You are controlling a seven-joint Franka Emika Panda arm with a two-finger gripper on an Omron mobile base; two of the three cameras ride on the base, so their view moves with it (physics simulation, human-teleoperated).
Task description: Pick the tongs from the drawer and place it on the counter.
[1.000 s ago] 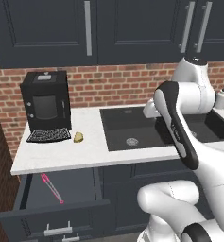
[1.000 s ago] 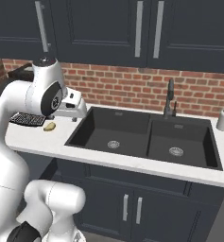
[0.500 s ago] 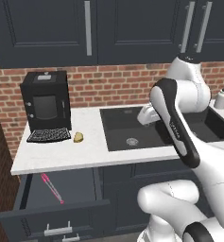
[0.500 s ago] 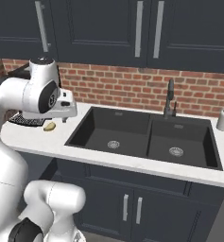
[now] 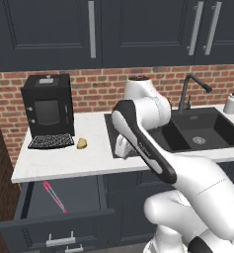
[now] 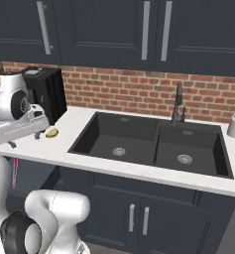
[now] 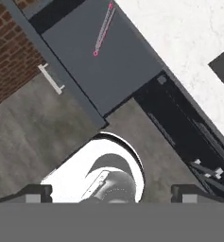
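- The drawer [image 5: 59,212] stood pulled out under the left end of the worktop [image 5: 64,160], with its dark flat floor open to see and a small silver bar handle [image 5: 59,240] on its front.
- The tongs [image 5: 54,196] lay flat on the drawer floor, in its left part, as a thin pink stick running from far left to near right; nothing touched them.
- In the hand view the same tongs [image 7: 103,29] were seen from above, lying slanted inside the drawer [image 7: 104,61], close to the white edge of the worktop [image 7: 189,47].
- The end effector [image 5: 121,152] hung over the near edge of the worktop, just left of the black double sink [image 5: 187,131], well apart from the tongs.
- In the right base view the end effector [image 6: 12,143] was at the left, beside the worktop edge.
- Its two dark fingertips [image 7: 35,193] stood far apart at the bottom of the hand view, with nothing between them.
- A black coffee machine [image 5: 47,111] stood at the far left of the worktop, against the brick wall.
- A small yellowish-brown lump [image 5: 82,144] lay on the worktop just to the right of the machine.
- A white soap bottle [image 5: 231,103] stood at the far right, behind the sink, and a dark faucet [image 5: 190,91] rose behind the sink.
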